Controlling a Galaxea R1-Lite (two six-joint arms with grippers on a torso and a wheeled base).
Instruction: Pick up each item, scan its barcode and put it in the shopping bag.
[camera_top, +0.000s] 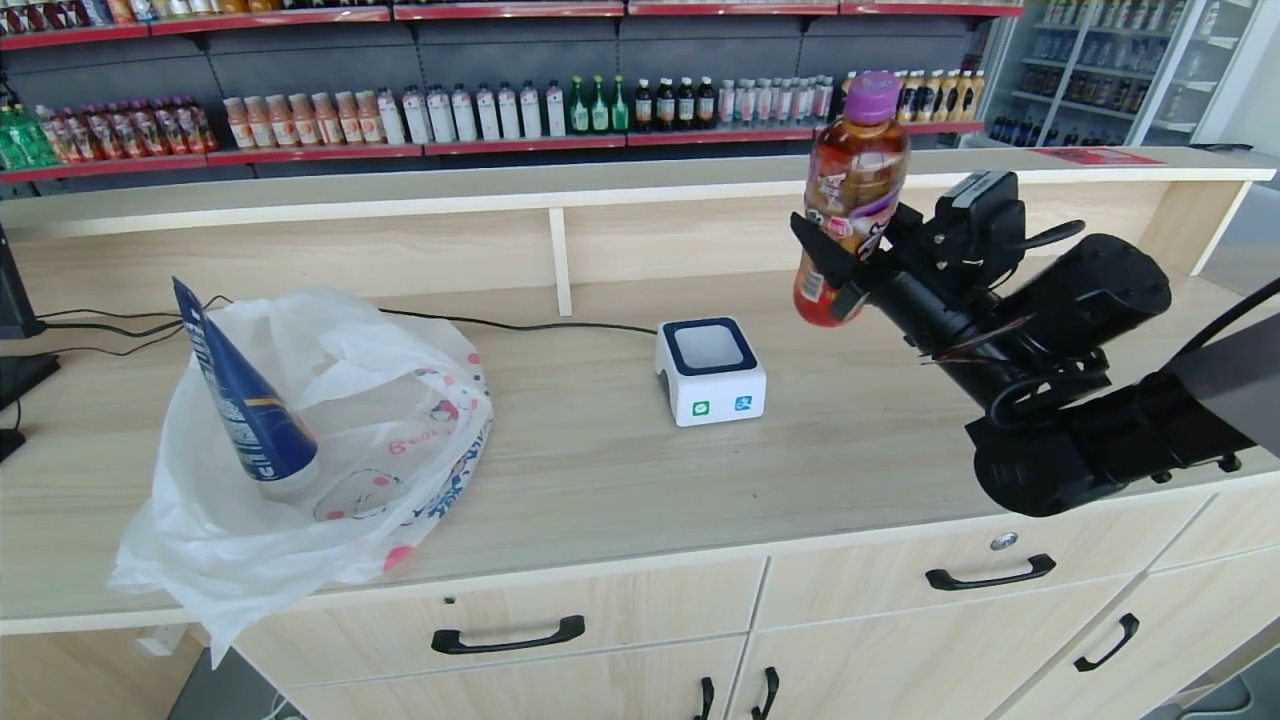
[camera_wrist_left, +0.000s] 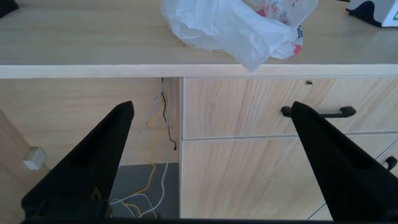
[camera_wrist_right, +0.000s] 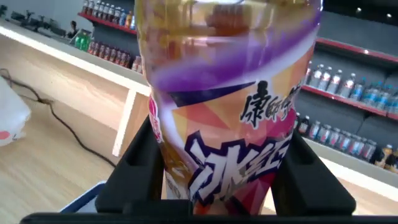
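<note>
One shopping bag lies at the left of the counter. The right gripper clamps the bottle near-upright (purple cap up), above and to the right of the scanner, barcode side hard to tell; the left gripper, spread wide, holds nothing.

The counter is made of light wood. A white plastic shopping bag lies crumpled on its left side. A small white scanner sits near the middle. A thin black cord runs along the counter to the scanner.
</note>
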